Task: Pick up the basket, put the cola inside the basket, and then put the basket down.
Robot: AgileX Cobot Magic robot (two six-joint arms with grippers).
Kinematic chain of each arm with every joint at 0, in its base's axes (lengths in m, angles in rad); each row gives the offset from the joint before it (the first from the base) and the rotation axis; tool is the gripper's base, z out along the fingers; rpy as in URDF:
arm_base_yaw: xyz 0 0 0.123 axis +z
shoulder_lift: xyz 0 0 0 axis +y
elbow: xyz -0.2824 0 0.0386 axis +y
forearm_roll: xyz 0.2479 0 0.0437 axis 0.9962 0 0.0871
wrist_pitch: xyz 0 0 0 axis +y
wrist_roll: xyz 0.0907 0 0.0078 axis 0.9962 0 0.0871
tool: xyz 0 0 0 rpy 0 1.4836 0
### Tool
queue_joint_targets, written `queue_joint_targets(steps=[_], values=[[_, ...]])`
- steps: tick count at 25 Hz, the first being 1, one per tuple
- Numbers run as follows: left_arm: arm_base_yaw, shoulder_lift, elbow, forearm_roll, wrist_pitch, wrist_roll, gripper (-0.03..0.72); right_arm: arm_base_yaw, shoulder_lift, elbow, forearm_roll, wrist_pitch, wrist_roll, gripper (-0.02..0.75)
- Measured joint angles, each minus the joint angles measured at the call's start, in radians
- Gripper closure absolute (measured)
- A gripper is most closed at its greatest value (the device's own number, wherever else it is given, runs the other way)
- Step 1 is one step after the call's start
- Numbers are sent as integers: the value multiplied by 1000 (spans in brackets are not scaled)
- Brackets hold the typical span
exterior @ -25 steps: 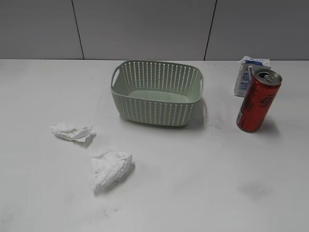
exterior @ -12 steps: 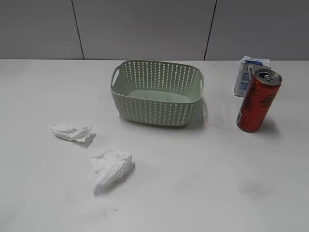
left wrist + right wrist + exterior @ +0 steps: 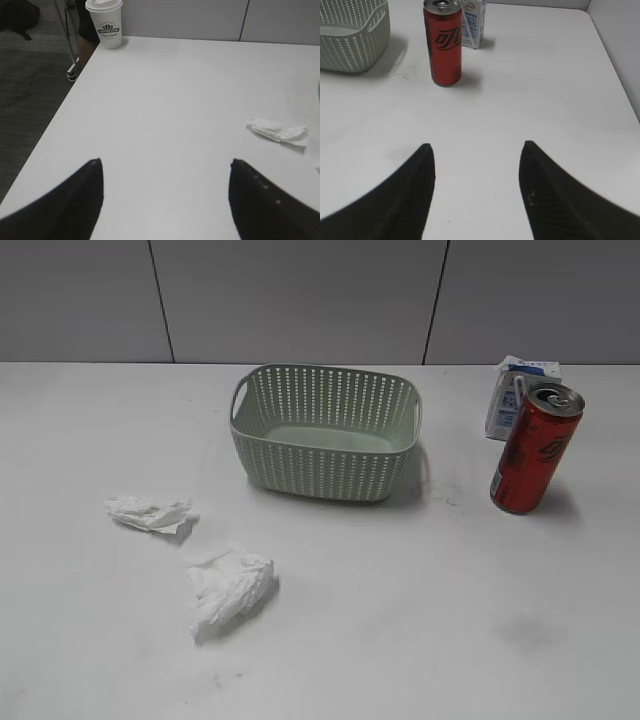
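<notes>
The pale sage-green basket (image 3: pixel 325 430) stands empty and upright on the white table at the middle back; its corner shows in the right wrist view (image 3: pixel 352 37). The red cola can (image 3: pixel 535 448) stands upright to its right, also in the right wrist view (image 3: pixel 442 42). Neither gripper shows in the exterior view. My left gripper (image 3: pixel 165 162) is open and empty over bare table near the left edge. My right gripper (image 3: pixel 476 146) is open and empty, a good way in front of the can.
A blue-and-white drink carton (image 3: pixel 515 395) stands just behind the can. Two crumpled white tissues (image 3: pixel 150 513) (image 3: pixel 230 587) lie at front left. A white paper cup (image 3: pixel 105 22) stands at the table's far left corner. The table's left edge drops to dark floor.
</notes>
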Motion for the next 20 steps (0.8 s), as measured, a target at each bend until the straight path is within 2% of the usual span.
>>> queue_joint_targets(steps=[8,16,20], values=[[0,161,-102,-5,-65,0,100,0,0,0,0,0,0,325],[0,523,-222,-19,-210,11,100,0,0,0,0,0,0,325],[0,719,-319,-55,-248,69,100,0,0,0,0,0,0,325]])
